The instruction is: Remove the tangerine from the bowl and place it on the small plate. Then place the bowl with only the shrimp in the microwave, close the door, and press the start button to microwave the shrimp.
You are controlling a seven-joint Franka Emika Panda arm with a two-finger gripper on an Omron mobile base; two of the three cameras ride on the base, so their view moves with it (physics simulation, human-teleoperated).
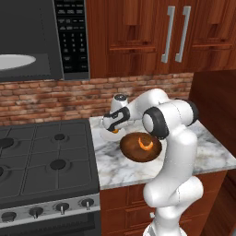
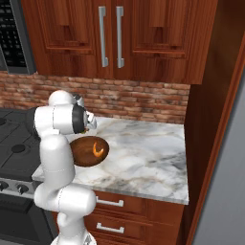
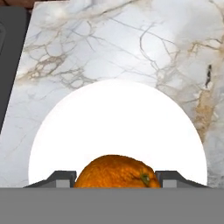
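One step in hand: pincer (image 3: 114,177) clamped on tangerine (image 3: 116,171), hovering over small plate (image 3: 118,127). Next prob lower, let go, then grab bowl (image 1: 138,148) w/ shrimp (image 1: 146,144).

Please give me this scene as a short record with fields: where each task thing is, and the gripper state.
tangerine: between the gripper fingers, directly over the plate
plate: white, on the marble counter, beside the stove
bowl: on the counter, near its middle
shrimp: alone in the bowl
microwave: door open, white turntable visible
gripper: shut on the tangerine
step now: tangerine out of the bowl, not yet released
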